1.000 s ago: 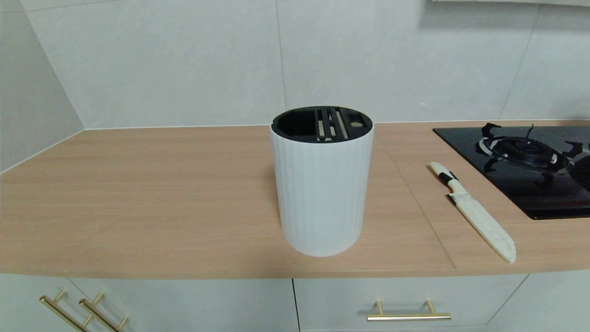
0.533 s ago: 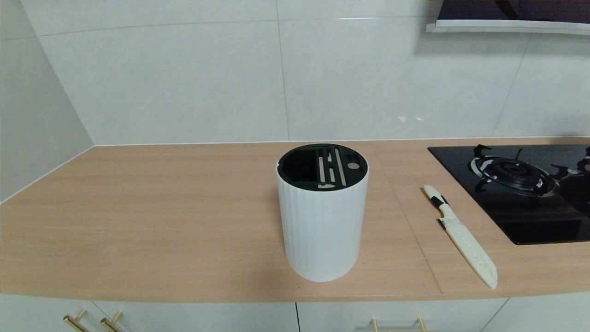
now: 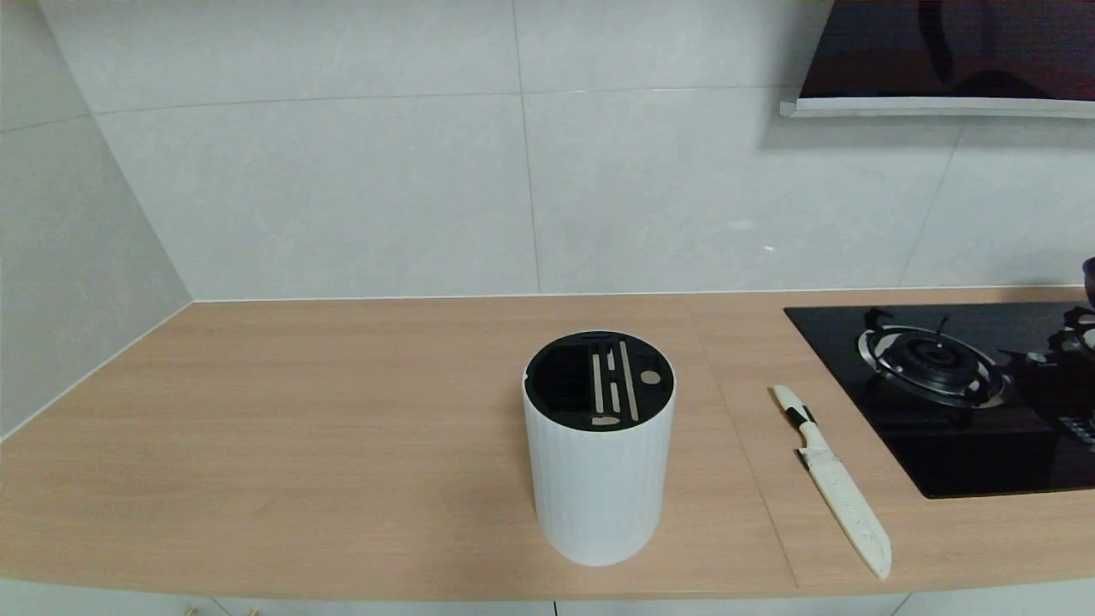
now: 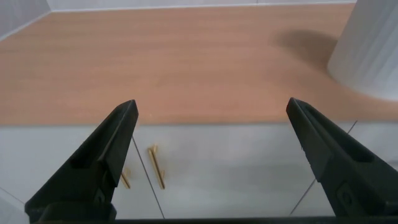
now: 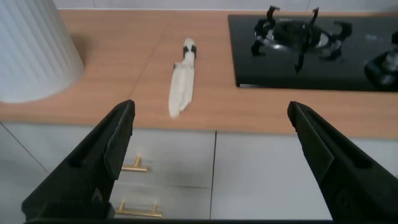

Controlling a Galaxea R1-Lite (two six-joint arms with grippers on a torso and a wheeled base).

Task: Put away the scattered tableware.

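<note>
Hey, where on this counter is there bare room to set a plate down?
The widest bare patch of counter runs from the left wall to the holder. A strip behind the holder, up to the back wall, is free too. A narrower gap lies between holder and knife. The right end is crowded: knife beside hob.

Soft, even overhead light fills the kitchen, and the white holder (image 3: 599, 479) throws only a faint shadow across the counter (image 3: 342, 445) toward its back left corner. The hood (image 3: 941, 51) darkens the wall (image 3: 342, 188) just beneath it, while the glossy hob (image 3: 967, 462) mirrors its burner (image 3: 928, 359). In the head view the counter's front edge bows with the lens.
</note>
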